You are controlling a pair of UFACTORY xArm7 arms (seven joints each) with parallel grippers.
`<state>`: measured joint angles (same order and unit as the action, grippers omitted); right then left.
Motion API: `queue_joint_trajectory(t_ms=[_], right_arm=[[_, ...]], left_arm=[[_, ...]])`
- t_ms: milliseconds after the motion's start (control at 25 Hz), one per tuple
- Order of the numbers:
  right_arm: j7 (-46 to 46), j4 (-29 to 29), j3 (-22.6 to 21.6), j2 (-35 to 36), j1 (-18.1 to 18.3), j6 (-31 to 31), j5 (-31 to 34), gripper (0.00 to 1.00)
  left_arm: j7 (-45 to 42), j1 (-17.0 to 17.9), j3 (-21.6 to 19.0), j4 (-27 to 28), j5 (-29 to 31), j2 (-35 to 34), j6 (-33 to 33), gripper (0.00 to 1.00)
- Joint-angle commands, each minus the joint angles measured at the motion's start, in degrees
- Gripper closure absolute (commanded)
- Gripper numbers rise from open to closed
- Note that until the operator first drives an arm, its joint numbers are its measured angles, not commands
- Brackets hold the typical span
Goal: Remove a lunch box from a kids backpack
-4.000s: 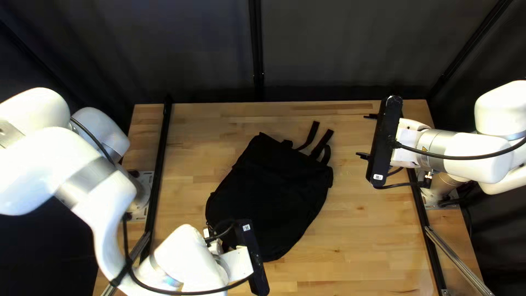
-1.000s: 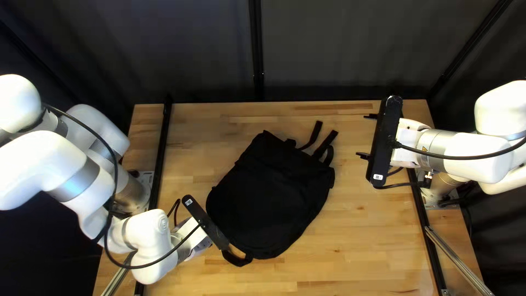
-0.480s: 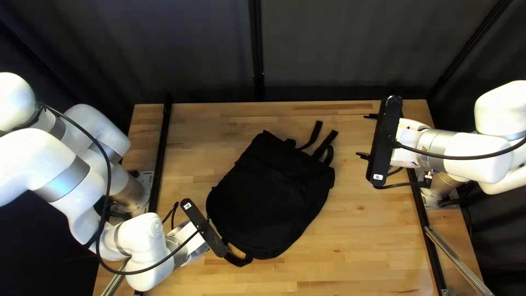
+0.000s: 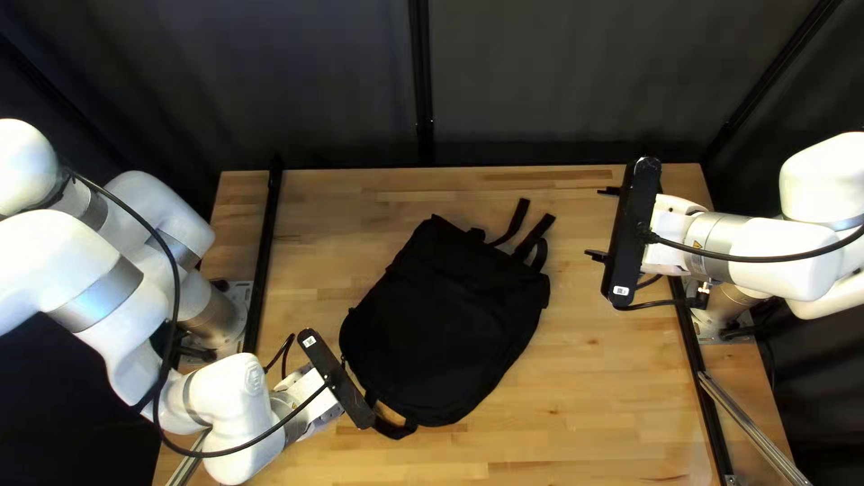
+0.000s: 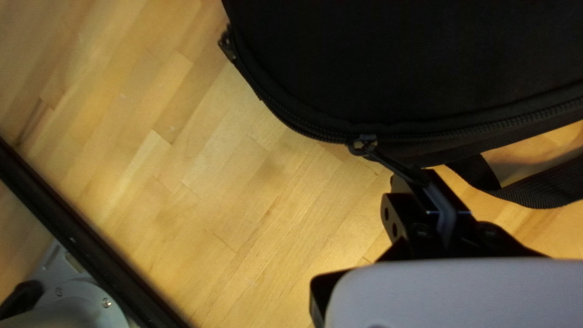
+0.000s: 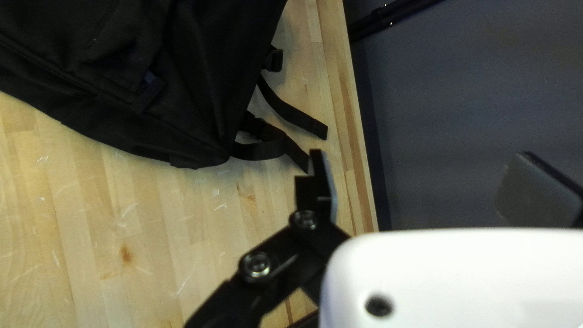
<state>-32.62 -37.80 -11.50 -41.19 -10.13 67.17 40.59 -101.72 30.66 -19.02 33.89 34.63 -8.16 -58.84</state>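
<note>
The black backpack [image 4: 441,324] lies on the middle of the desk [image 4: 585,387], straps toward the far edge. By its rounded near end, the left gripper [image 4: 329,413] has its fingers closed on a zipper pull [image 5: 395,166], while the right gripper [image 4: 601,223] holds its fingers wide apart, beyond the straps.

Vs 4 s ago: left gripper [image 4: 326,407] is off the backpack's [image 4: 441,328] near end and sits further left, at its near-left side. Its camera bar [image 4: 336,378] went from near upright to a clear slant in the top left view. Handle loop [image 4: 392,429] was covered, now shows. Backpack's strap end has shifted slightly right, loose straps [image 4: 535,238] with it. Left arm [image 4: 216,396] pulled back left. Last second: bar crept a bit toward the near edge.
</note>
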Motion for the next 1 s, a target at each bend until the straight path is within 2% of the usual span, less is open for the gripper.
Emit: queue_joint_trajectory(t_ms=[40,160,360,760,1000], right_arm=[[0.96,0.96,6.41,4.85,3.08,-8.53,3.05,0.00],[1.01,-1.33,10.97,13.63,5.14,-18.03,4.70,0.00],[1.75,-3.78,14.67,23.21,6.33,-27.88,4.49,0.00],[8.78,-15.10,16.49,38.59,5.91,-35.00,-2.86,0.00],[12.31,-19.31,16.21,44.95,6.16,-37.88,-6.71,0.00]], left_arm=[[0.43,-0.30,0.06,2.29,1.19,2.49,-0.07,1.00],[1.67,-1.07,0.88,2.97,2.18,3.03,0.72,1.00],[3.88,-1.81,1.81,2.50,2.98,1.89,1.31,1.00],[4.45,-2.51,2.54,0.78,4.48,0.80,2.25,1.00],[6.09,-3.49,3.75,-0.07,5.50,-0.21,3.29,1.00]])
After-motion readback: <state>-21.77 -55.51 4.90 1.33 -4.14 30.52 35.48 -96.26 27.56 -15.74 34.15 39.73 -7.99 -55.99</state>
